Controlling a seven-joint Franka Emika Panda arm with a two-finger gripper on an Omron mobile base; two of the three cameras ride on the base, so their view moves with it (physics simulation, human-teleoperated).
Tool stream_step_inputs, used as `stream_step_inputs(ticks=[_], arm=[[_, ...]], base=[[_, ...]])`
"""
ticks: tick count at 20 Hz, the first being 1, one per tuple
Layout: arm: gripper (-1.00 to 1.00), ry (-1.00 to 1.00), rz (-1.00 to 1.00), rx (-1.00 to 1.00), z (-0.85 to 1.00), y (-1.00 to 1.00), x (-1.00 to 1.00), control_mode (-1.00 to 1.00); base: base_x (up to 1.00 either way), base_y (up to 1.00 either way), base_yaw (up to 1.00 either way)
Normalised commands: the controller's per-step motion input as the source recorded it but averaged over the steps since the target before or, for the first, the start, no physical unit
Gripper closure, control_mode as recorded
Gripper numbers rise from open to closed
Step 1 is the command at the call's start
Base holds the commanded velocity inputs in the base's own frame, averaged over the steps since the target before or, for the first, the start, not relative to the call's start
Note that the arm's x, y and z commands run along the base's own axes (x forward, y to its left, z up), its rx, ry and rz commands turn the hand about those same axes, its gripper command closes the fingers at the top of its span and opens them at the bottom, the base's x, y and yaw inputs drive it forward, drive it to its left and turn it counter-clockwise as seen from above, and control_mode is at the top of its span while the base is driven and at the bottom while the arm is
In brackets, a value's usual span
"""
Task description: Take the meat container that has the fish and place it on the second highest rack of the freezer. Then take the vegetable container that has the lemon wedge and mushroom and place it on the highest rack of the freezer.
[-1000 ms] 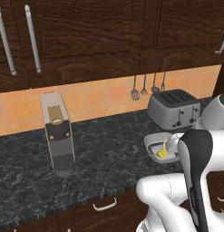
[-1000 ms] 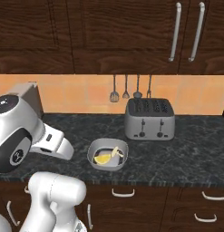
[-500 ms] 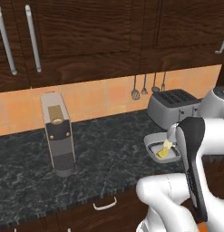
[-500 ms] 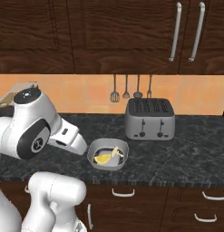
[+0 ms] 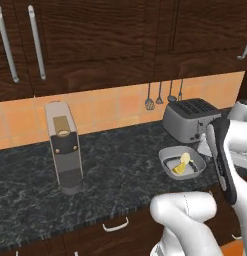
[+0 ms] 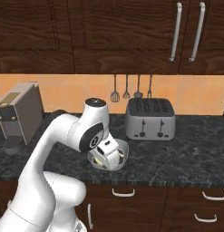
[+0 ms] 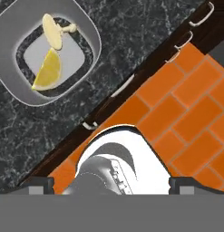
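The pincer [image 7: 111, 188] hangs fully open and empty above the surface [image 5: 120, 170] edge, beside the container [image 7: 47, 50] with lemon wedge [image 7: 47, 70] and mushroom [image 7: 54, 32], apparently positioning.

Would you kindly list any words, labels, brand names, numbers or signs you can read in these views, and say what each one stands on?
None: no readable text shows in any view.
Coffee machine: plain tan panel and two small dark dots on its front, no lettering.
Toaster: small dark knobs and levers, no brand mark or numbers legible.
Vegetable container with the lemon wedge and mushroom: unlabelled.
Cabinet doors and drawers: bare wood, no signs.
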Motion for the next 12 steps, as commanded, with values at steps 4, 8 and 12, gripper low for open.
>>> stream_step_inputs(ticks=[4, 8, 12], arm=[[-1.0, 0.35, -0.26, 0.02, -0.33, -0.43, 0.76, -1.0], [-1.0, 0.05, -0.13, 0.39, -0.03, -0.52, 0.72, -1.0], [-1.0, -0.03, -0.18, 0.19, -0.5, 0.04, 0.24, -1.0]], base=[[0.0, 0.0, 0.0], [0.0, 0.0, 0.0], [0.0, 0.0, 0.0]])
